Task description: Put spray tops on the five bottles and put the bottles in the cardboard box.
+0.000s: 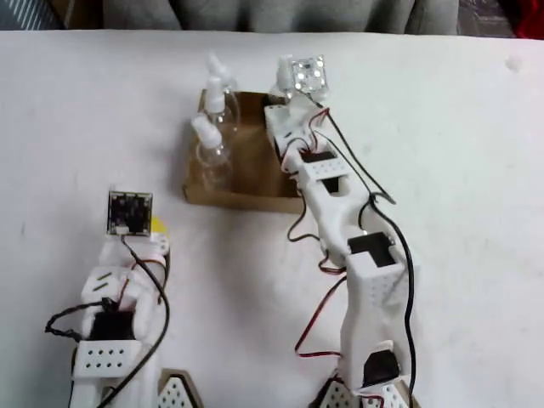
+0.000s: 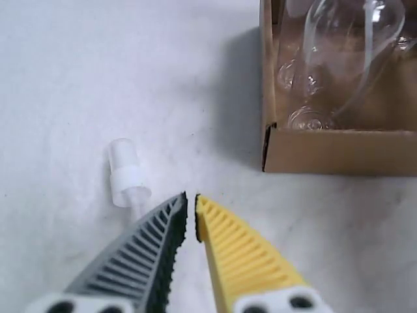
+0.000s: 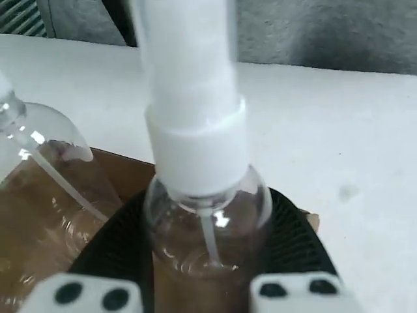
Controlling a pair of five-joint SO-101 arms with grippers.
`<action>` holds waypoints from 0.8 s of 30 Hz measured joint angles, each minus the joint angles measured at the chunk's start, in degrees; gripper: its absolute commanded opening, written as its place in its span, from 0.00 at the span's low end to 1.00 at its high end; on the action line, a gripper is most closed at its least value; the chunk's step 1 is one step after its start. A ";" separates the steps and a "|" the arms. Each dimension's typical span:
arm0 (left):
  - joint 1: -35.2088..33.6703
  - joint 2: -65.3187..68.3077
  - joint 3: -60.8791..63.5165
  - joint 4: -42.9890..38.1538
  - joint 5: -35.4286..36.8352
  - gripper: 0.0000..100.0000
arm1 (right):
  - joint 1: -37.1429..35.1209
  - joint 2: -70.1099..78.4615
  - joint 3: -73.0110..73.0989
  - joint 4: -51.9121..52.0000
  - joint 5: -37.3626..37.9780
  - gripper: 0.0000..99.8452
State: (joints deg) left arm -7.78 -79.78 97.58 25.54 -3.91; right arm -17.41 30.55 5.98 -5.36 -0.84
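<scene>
We're looking at the right gripper (image 3: pixel 204 235): its black jaws are closing round the belly of a clear round plastic bottle (image 3: pixel 195 222), w/ a white spray top (image 3: pixel 192 130) already sitting on the neck and a thin dip tube hanging down inside. This bottle is standing upright at the far corner of the brown cardboard box (image 1: pixel 255 183), on the right arm's side. We can't tell whether its base is touching the box floor.

Inside the box, along the wall nearest the left arm, we're counting at least two more clear bottles (image 1: pixel 209 146), upright, each w/ a spray top fitted. A further white top is showing just beyond the box's far edge on that side, but we can't say what it's sitting on.

The left gripper (image 2: pixel 190 199) is hanging over the white table (image 1: pixel 442 127), off the box's near corner and apart from it. Its grey finger (image 2: pixel 140 254) and yellow finger (image 2: pixel 241 254) are pressing almost together at the tips w/ nothing between them. A loose white spray top (image 2: pixel 127 175) is lying on its side on the table, outside the box and just beside the grey fingertip, w/ its tube running toward that finger.
</scene>
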 measured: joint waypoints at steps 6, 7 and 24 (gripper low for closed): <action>0.00 0.00 0.00 0.00 0.00 0.02 | 0.00 0.00 0.00 0.00 -0.35 0.02; 0.00 0.00 0.00 0.00 0.00 0.02 | 0.00 0.00 0.00 0.00 -0.35 0.02; 0.00 0.00 0.00 0.00 0.00 0.02 | -0.09 2.64 -1.05 0.18 3.69 0.02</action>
State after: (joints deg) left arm -7.78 -79.78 97.58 25.54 -3.91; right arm -17.49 33.19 4.92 -5.19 2.86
